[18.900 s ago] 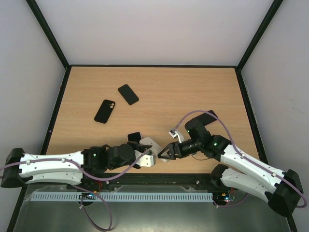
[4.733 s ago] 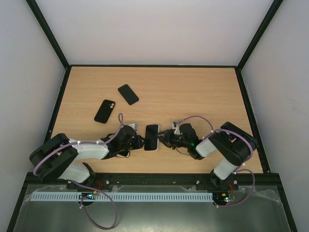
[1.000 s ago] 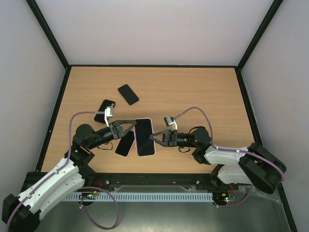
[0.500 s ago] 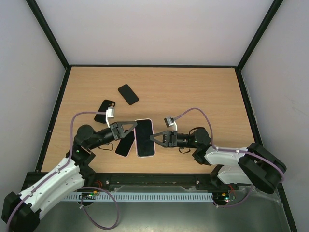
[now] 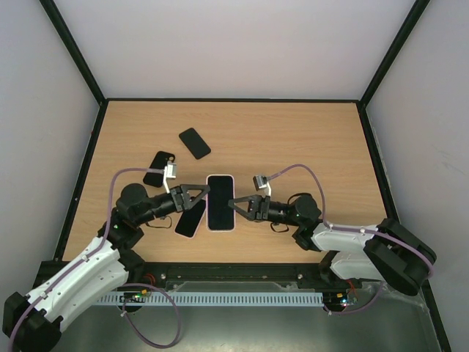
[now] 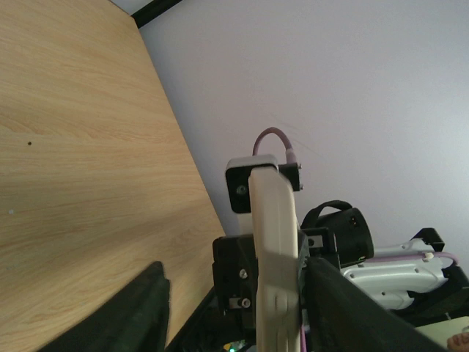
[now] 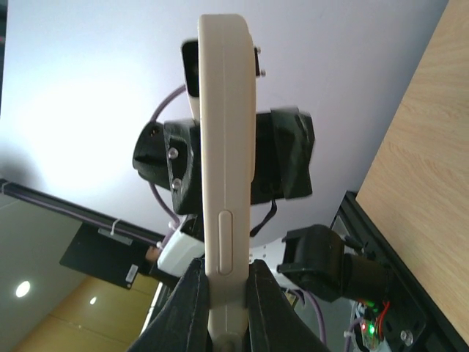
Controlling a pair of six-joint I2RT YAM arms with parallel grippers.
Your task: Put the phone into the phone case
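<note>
A pale phone case (image 5: 220,202) hangs above the table between both grippers, a dark phone face (image 5: 220,205) showing inside its rim. My right gripper (image 5: 234,204) is shut on its right edge; in the right wrist view both fingers pinch the case's (image 7: 227,147) thin side at the right gripper (image 7: 227,293). My left gripper (image 5: 207,196) stands open around the left edge. In the left wrist view the case (image 6: 275,249) rests against the right finger, the left finger (image 6: 139,315) is well apart from it, and the left gripper (image 6: 236,273) is open.
A black phone (image 5: 190,217) lies on the wooden table (image 5: 293,139) under my left gripper. Two more black slabs lie farther back on the left, one with a camera cutout (image 5: 159,169) and one plain (image 5: 195,143). Black frame rails border the table.
The held case has turned level, so its dark face now points up, and it sits slightly farther back. My left gripper's jaws have spread open. The right gripper keeps its grip.
</note>
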